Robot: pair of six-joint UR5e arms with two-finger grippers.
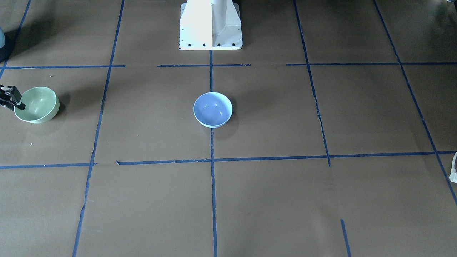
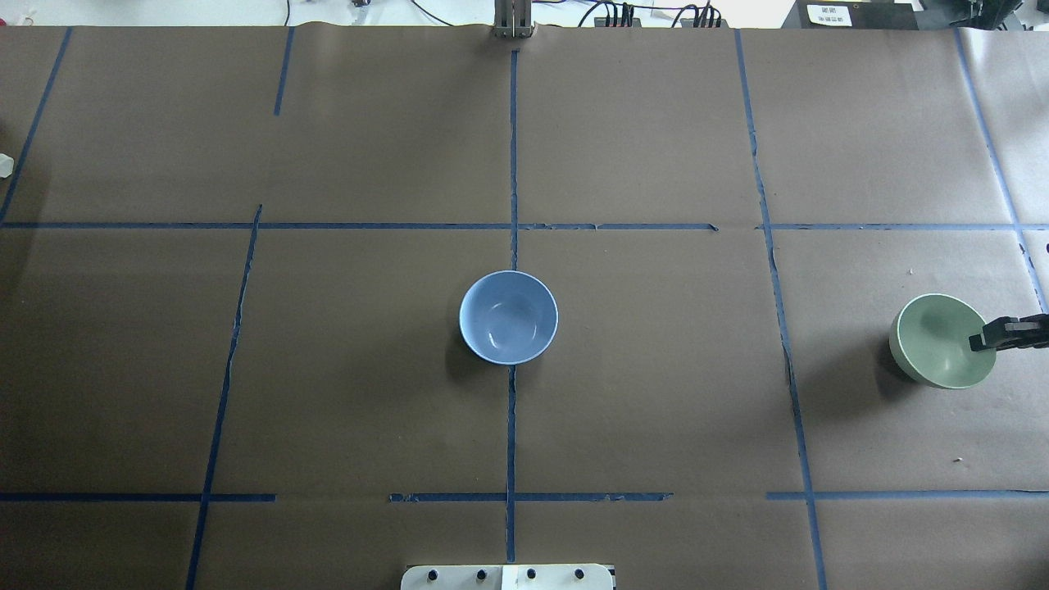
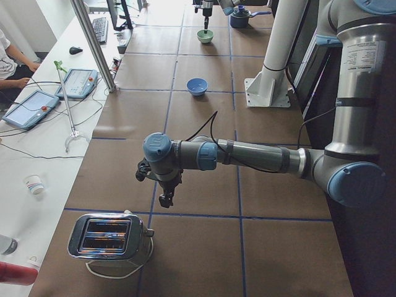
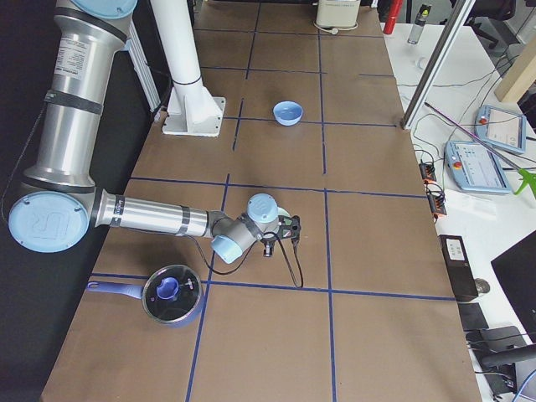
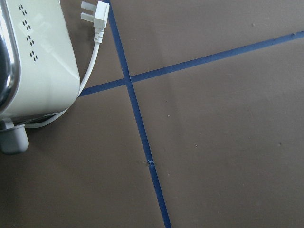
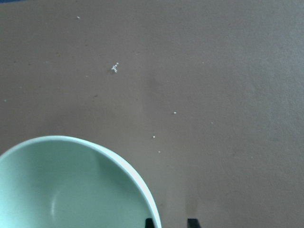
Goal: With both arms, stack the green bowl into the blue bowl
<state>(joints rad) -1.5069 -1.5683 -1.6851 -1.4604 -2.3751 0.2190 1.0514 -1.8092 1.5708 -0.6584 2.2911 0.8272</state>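
Green bowl (image 2: pixel 934 342) sits at the robot's right end of the tabletop (image 2: pixel 656 393), well apart from the blue bowl (image 2: pixel 508 317) at centre. Right claw (image 2: pixel 986 338) is at the green bowl's outer rim, fingers parted, nothing gripped. Left claw (image 3: pixel 166 199) hangs near the toaster (image 3: pixel 111 238); can't tell whether it's parted or closed.
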